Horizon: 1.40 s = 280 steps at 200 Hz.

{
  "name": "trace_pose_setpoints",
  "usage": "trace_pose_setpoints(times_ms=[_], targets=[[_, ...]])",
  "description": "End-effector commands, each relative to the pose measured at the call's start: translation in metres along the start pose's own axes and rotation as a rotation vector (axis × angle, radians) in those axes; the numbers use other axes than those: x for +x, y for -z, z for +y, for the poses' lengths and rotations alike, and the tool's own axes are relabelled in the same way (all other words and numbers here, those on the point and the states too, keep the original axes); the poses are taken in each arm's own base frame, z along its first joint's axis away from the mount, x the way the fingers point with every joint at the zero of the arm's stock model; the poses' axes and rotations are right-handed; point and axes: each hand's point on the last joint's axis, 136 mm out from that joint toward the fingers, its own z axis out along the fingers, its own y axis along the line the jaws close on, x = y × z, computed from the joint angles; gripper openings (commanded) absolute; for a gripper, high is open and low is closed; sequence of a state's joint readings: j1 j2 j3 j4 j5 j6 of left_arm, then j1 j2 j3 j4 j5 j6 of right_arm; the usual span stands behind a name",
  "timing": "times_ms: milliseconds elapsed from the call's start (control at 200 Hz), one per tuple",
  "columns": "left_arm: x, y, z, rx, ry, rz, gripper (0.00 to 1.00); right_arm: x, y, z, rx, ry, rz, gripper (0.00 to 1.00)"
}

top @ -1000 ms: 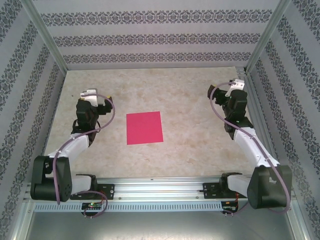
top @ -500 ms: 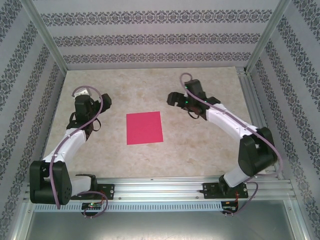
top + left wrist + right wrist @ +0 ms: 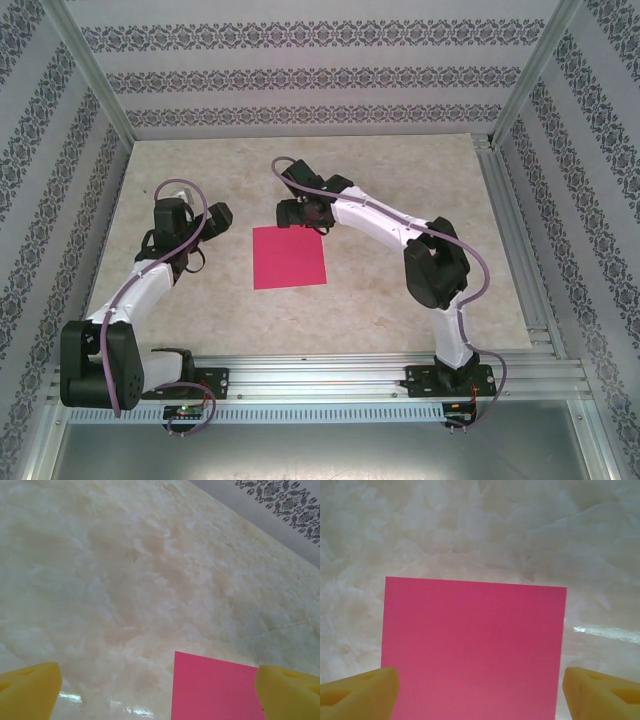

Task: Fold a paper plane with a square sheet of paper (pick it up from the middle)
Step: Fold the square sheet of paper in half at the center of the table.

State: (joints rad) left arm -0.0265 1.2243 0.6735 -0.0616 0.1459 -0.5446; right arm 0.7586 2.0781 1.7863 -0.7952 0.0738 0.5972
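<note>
Hovering at 12 o'clock edge of flat magenta-pink square paper sheet, R gripper, jaws apart, may skid it; L gripper spread too.

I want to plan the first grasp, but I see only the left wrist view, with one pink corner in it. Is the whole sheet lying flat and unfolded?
Observer: Yes, the top view shows the square sheet of paper flat and unfolded, in the middle of the table.
Operator: Where is the other arm?
Observer: The right gripper hovers by the sheet's far edge.
Operator: Is it open?
Observer: Yes; in its wrist view its fingers stand wide apart, the sheet seen between them.
</note>
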Motion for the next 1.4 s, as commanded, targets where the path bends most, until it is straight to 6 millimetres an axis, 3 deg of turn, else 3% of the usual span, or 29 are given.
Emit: trace_pose_setpoints(times_ms=[0,619,974,1394], targets=[[0.001,0.006,0.0,0.002,0.001,0.006,1.0,0.011,-0.008,0.001,0.044,-0.031,0.071,0.85],[0.004,0.006,0.012,-0.06,-0.01,0.013,1.0,0.053,-0.059,0.021,0.174,0.053,0.211,0.86],[0.005,0.007,0.012,-0.069,-0.023,0.031,1.0,0.07,-0.078,0.01,0.226,0.096,0.275,0.86],[0.007,0.009,0.008,-0.053,-0.016,0.049,1.0,0.083,-0.085,0.001,0.24,0.123,0.305,0.83]])
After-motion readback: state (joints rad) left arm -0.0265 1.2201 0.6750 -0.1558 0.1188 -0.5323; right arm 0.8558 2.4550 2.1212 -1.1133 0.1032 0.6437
